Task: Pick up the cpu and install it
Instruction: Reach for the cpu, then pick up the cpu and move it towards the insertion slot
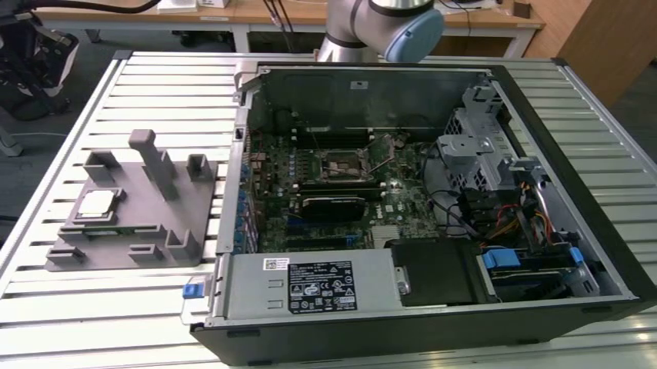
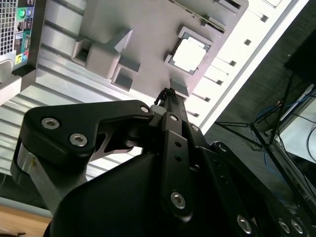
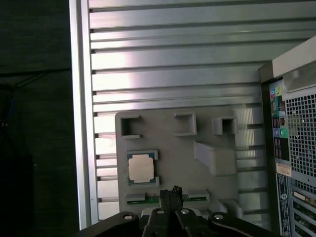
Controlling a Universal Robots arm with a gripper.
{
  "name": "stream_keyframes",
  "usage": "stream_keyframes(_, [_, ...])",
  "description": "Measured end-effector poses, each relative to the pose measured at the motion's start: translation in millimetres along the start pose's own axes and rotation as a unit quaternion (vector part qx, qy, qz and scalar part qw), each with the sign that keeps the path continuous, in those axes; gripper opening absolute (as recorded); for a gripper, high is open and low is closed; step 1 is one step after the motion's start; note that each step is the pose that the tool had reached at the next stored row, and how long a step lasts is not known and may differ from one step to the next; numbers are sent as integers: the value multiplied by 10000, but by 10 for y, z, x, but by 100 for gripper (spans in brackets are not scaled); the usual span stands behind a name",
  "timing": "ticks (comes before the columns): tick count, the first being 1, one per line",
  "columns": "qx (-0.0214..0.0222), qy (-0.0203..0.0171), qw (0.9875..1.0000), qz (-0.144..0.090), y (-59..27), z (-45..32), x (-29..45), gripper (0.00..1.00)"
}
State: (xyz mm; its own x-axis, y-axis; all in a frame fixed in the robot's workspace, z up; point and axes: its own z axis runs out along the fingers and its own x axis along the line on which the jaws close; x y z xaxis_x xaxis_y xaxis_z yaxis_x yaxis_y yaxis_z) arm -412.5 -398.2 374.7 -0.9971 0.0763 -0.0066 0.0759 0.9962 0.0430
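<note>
Exterior view: the cpu [image 1: 98, 202] lies flat, silvery top up, in a shallow pocket of the grey fixture [image 1: 154, 240]. The fixture sits on the slatted table [image 1: 154, 84], at the exterior view's left of the open case [image 1: 590, 184]. Cpu and case are well apart. Inside the case the socket [image 1: 339, 164] sits near the middle of the board (what lies in it I cannot tell). The arm [image 1: 385, 27] stands behind the case's far wall.

In both wrist views the gripper [image 3: 173, 191] [image 2: 167, 95] hangs above the fixture [image 3: 197, 163] [image 2: 138, 29]. Its fingertips are pressed together and nothing is between them. The cpu [image 3: 140, 167] [image 2: 190, 54] sits in its pocket, near the fingertips but not touched by them, so it has not been picked up. The first wrist view also shows the case's [image 3: 291, 148] ported back panel beside the fixture, and the table's [image 3: 173, 74] bright slats beyond.
</note>
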Motion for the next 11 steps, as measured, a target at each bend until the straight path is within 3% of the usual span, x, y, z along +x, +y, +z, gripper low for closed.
stream_keyframes(11, [0, 6, 10000, 0, -6, 30, 84, 11])
